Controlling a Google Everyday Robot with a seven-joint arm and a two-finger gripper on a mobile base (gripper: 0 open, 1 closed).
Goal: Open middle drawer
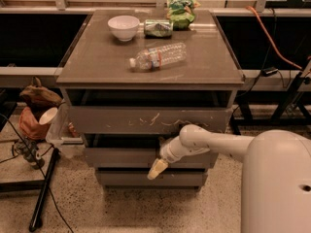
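Speckled floor point(97, 208); middle drawer point(121, 157) horiz., facing cam; tool point(156, 169) before it.

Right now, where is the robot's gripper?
The gripper is low in the middle of the camera view, in front of the middle drawer, under the scratched top drawer and just above the bottom drawer.

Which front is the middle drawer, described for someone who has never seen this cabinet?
Find the grey-brown cabinet whose top carries a bowl and a bottle; three drawer fronts stack below it. The middle drawer is second down, with the gripper hanging at its lower edge. It is plain and low, unlike the taller white-scratched front above and the narrower front beneath.
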